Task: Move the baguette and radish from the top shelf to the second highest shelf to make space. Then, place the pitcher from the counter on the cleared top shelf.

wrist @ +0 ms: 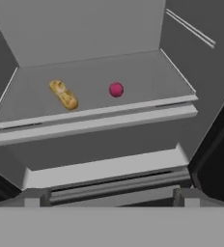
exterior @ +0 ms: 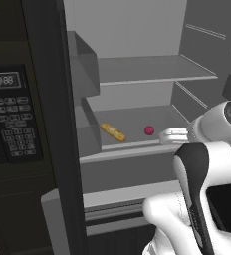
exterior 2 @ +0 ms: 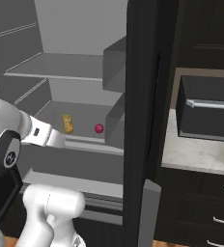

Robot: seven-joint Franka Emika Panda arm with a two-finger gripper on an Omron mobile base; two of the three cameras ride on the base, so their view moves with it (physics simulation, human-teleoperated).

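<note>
Presently, as logged:

1. Gripper (wrist: 111, 197): reaches toward the open fridge. Fingertips (wrist: 36, 197) stand wide apart at 7 and 5 o'clock of the hand view, spread with nothing between them. Sits at 3 o'clock of the radish in the left base view, near it, at the shelf's front edge and apart from the produce.

2. Baguette (exterior: 113, 132): lies flat on the second highest shelf (exterior: 132, 117), behind its thick whitish front lip. Sits at 10 o'clock of the hand view's centre, long axis running from 10 to 4 o'clock there.

3. Radish (exterior: 149, 130): rests on the same shelf, at 3 o'clock of the baguette, apart from it. Falls at 12 o'clock of the hand view's centre.

4. Top shelf (exterior: 152, 69): pale panel with a thin front edge, at 12 o'clock above both items in the left base view.

5. Counter (exterior 2: 196, 154): speckled slab at 4 o'clock of the right base view, beyond the dark fridge door (exterior 2: 140, 120). Carries a black toaster oven; tops black drawers (exterior 2: 201, 212) with silver handles.

6. Keypad panel (exterior: 8, 114): dark, with a digital display, at 9 o'clock of the left base view.
</note>
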